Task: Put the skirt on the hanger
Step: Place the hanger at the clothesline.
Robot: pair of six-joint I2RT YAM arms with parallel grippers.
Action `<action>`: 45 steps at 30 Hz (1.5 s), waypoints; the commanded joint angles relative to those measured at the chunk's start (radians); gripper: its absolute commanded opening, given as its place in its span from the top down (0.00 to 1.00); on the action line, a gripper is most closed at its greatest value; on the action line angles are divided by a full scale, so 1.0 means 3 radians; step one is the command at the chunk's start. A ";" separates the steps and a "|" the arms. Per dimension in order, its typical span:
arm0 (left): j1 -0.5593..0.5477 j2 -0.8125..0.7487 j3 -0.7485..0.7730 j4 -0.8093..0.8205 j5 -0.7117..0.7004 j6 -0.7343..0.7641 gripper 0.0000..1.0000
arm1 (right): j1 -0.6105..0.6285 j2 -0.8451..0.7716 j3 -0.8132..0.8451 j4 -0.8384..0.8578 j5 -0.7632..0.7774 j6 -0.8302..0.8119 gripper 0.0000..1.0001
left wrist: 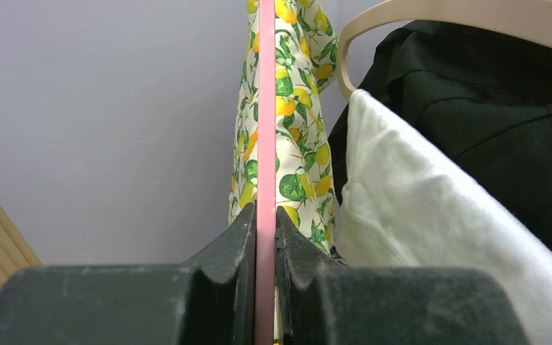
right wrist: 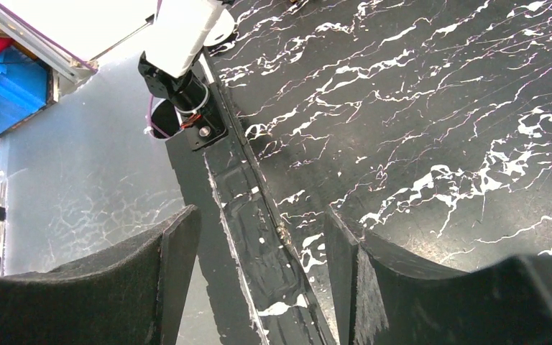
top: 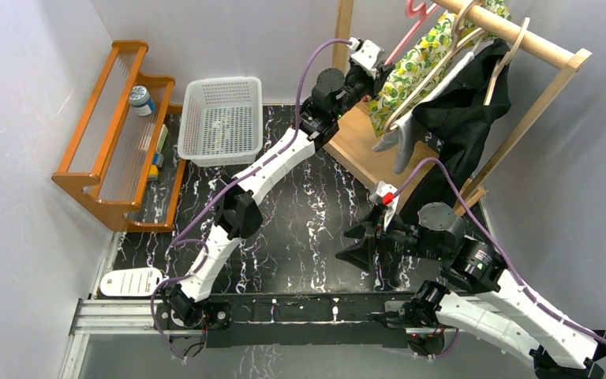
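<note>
One pink hanger point(left wrist: 265, 86) edge, left tool point(left wrist: 265, 219) pinching

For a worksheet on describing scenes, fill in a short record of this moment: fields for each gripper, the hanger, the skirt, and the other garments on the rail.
left gripper: shut on the pink hanger, raised up by the rail
right gripper: open, empty, well above the table
pink hanger: thin edge clamped in the left gripper
lemon-print skirt: hanging directly behind the pink hanger; attachment cannot be told
other garments: black garment and white garment beside the skirt
</note>
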 commanded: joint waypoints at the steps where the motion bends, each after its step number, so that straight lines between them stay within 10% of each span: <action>1: -0.0061 -0.0121 0.0152 0.0550 0.0091 -0.0022 0.96 | 0.0014 -0.0035 0.0109 0.0091 0.0042 0.0055 0.30; 33: -0.0161 -0.0030 0.0181 0.0606 -0.0122 -0.0133 0.86 | 0.0013 -0.0069 0.0087 0.0115 0.0060 0.0122 0.30; 45: -0.0177 -0.0620 -0.0369 0.0692 -0.0090 -0.0137 0.55 | 0.0013 -0.0071 0.0114 0.0115 0.0088 0.0086 0.30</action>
